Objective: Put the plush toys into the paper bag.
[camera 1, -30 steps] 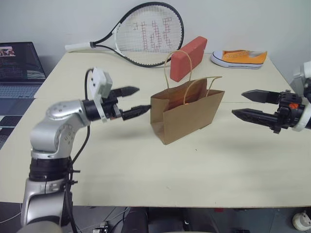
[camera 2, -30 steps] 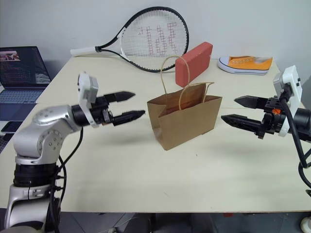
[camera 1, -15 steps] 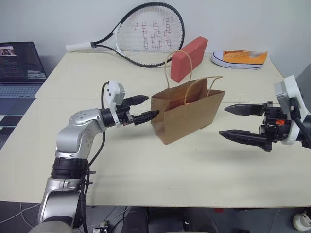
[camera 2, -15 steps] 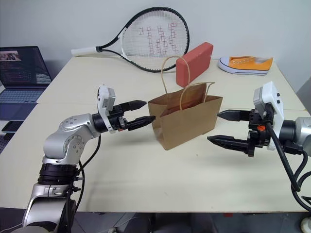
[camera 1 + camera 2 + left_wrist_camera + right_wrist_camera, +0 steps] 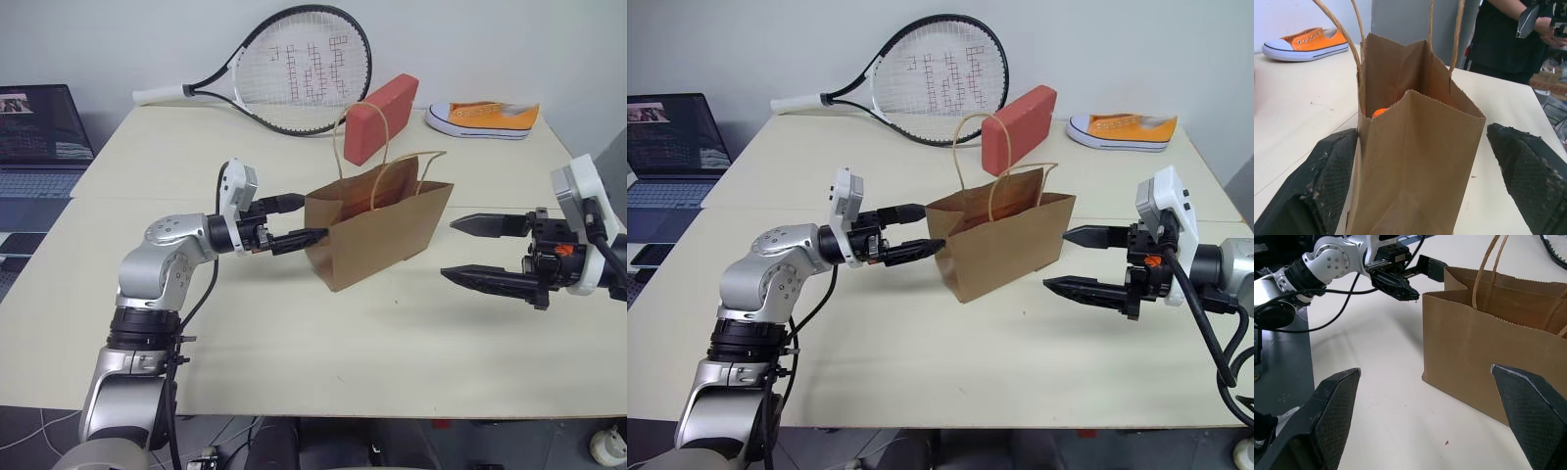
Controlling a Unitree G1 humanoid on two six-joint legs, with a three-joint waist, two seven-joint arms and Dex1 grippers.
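The brown paper bag (image 5: 377, 230) stands upright mid-table, its cord handles up. My left gripper (image 5: 305, 219) is open, level at the bag's left end, and its two fingers straddle that narrow end. In the left wrist view one finger (image 5: 1332, 171) lies against the bag's side and the other (image 5: 1528, 171) stands apart. An orange bit of a plush toy (image 5: 1379, 112) peeks from inside the bag (image 5: 1415, 161); the rest of the plush toys is hidden. My right gripper (image 5: 451, 249) is open, just right of the bag and not touching it.
Behind the bag are a red block (image 5: 380, 117), a tennis racket (image 5: 294, 69) and an orange-and-white sneaker (image 5: 482, 117). A laptop (image 5: 39, 137) sits at the far left. A person (image 5: 1508, 34) stands beyond the table. Bare tabletop (image 5: 323, 343) spreads in front.
My left gripper has closed in on the bag's left end and now straddles it. My right gripper has come left and down toward the bag's right end. Both stayed open.
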